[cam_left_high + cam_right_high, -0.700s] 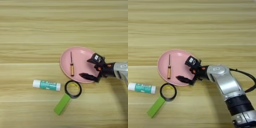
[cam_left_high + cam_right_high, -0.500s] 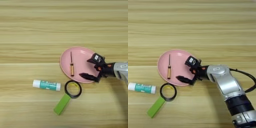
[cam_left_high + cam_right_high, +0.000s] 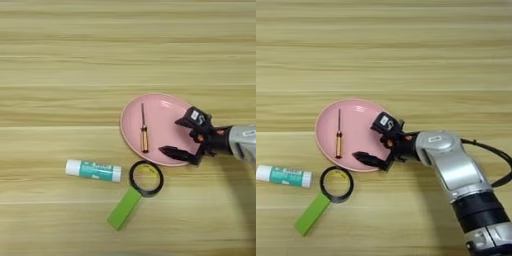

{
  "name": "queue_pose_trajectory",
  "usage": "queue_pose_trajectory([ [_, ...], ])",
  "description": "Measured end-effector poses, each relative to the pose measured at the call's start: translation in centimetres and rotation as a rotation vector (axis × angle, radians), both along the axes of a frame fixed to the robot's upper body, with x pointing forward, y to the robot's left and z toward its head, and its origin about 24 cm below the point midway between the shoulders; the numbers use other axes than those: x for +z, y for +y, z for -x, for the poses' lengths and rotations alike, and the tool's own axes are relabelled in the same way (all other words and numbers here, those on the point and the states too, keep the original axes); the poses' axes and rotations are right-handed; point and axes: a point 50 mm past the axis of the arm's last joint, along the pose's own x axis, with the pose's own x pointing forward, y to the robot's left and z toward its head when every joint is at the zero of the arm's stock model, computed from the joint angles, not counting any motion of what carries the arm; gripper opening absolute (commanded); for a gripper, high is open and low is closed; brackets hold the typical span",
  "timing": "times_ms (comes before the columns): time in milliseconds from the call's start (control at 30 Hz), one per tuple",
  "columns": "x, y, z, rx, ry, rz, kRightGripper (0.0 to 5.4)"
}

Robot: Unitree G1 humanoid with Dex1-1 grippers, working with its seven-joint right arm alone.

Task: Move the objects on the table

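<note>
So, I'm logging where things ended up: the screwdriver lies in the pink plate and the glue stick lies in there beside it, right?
Not quite. The screwdriver does lie in the pink plate, but the glue stick lies on the table, outside the plate to its lower left. The left eye view shows it.

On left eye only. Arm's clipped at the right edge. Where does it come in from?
Observer: In the right eye view the silver forearm slants down toward the bottom right corner, joining a black segment there.
Operator: Any cabling near it?
Observer: Yes. A black cable leaves the forearm's far side and loops out toward the right edge.
</note>
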Motion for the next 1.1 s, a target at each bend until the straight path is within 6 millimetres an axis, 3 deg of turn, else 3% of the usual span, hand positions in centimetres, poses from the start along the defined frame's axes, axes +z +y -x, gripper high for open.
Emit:
queue_pose_trajectory([
  [633, 0.6, -0.8, -0.2, -0.084, -0.015, -0.023, 5.35],
  [1100, 3.5, 0.1, 0.3, -0.096, -0.077, -0.282, 5.35],
])
